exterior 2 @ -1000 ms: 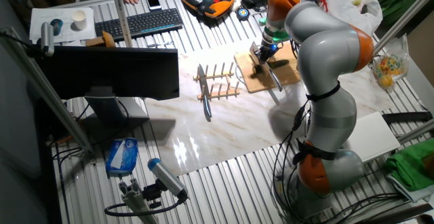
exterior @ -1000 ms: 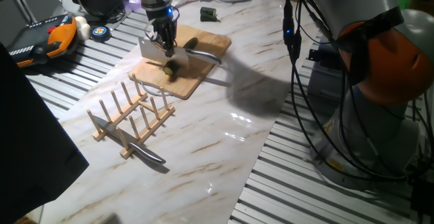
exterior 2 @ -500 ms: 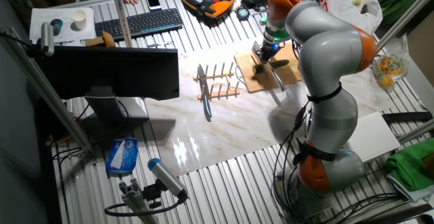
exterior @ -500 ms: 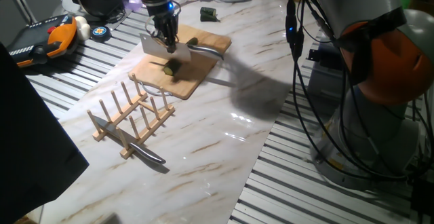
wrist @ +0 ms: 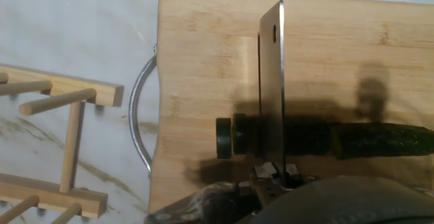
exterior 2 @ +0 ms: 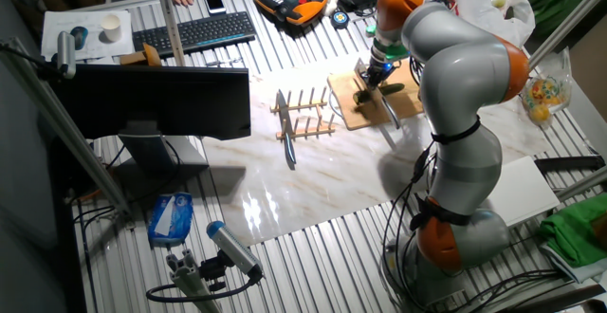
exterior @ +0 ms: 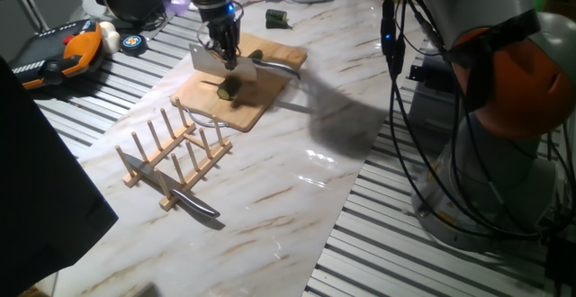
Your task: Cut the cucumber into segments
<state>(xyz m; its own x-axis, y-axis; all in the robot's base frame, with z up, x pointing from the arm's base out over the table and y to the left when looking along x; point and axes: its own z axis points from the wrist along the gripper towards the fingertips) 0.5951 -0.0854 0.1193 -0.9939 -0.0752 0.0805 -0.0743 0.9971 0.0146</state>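
My gripper [exterior: 221,47] is closed on the top of a cleaver's blade, which stands edge-down across the cucumber [wrist: 325,138] on the wooden cutting board [wrist: 203,61]. The cucumber lies across the middle of the board in the hand view. Two thin segments [wrist: 232,138] sit just beyond the blade, toward the board's metal handle [wrist: 139,115]. I judge a cut is in progress; next I should shift the blade along the uncut part and press straight down.

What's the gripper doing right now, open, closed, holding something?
Gripper: closed on the cleaver, blade edge-down across the cucumber on the cutting board.
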